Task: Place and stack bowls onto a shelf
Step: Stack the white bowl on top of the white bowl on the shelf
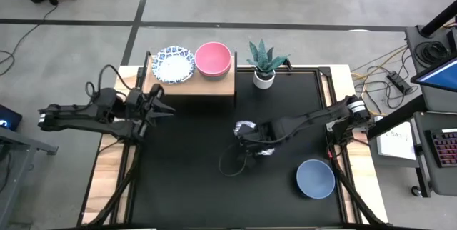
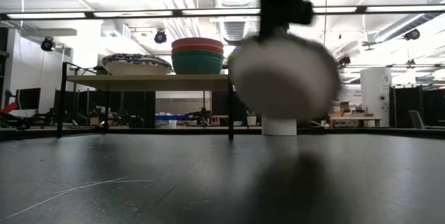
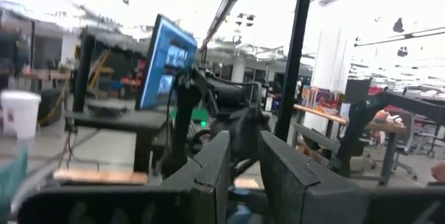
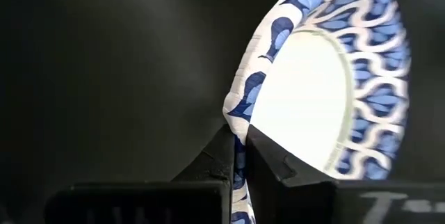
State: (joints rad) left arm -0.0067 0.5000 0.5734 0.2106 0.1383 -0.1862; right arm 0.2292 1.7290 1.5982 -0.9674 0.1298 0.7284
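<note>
Over on the left, the left gripper (image 1: 163, 106) waits at the table's left edge, just in front of the shelf (image 1: 189, 85), its two fingers (image 3: 215, 165) a small way apart with nothing between them. The shelf stands at the back left of the black tabletop (image 1: 193, 158). On it sit a stack of shallow white bowls with blue patterned rims (image 1: 173, 64) and, just beside it to the right, a stack of deeper bowls (image 1: 213, 59) with the pink one on top (from table height you can see red and green ones beneath it). A small potted plant (image 1: 264, 64) stands on the table just right of the shelf.

Near the middle of the table, the right gripper (image 1: 251, 142) is clamped on the rim of another blue-patterned white bowl (image 4: 327, 78); its fingers (image 4: 268, 156) pinch the patterned edge from both sides. From table height the bowl's white underside shows clear of the tabletop, with a gap below it. At the front right of the table a grey-blue bowl (image 1: 315, 178) sits alone, well apart from the shelf.
</note>
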